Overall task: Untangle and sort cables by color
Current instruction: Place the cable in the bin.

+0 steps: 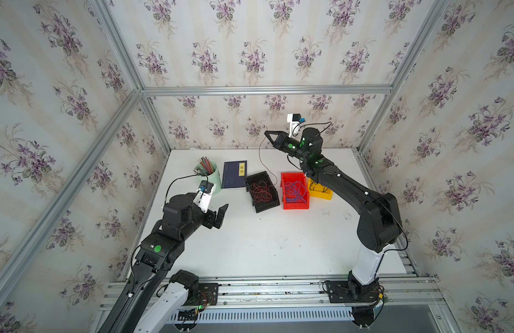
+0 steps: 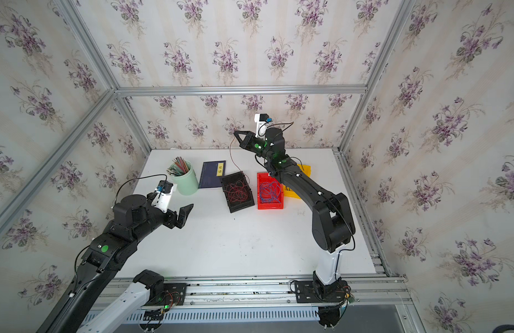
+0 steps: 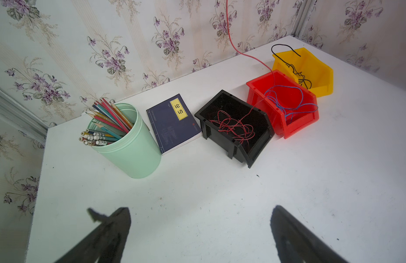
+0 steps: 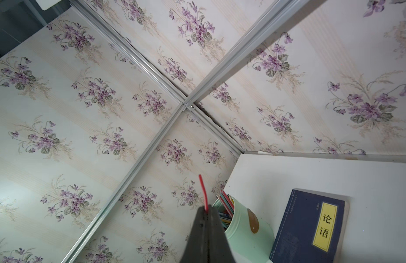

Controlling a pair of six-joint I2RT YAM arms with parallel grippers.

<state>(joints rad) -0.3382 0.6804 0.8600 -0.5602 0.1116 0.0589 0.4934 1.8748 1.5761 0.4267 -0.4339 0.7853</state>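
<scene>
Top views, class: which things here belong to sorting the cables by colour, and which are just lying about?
Belongs to the job:
red cables in the black bin
blue cables in the red bin
black cable in the yellow bin
hanging red cable, pinched in the right claw

Just lying about:
green cup of pencils
blue book

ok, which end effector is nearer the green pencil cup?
Left. The left end effector sits open, raised, just in front of the green pencil cup. The right end effector is raised high, far across from the cup, shut on a red cable.
</scene>
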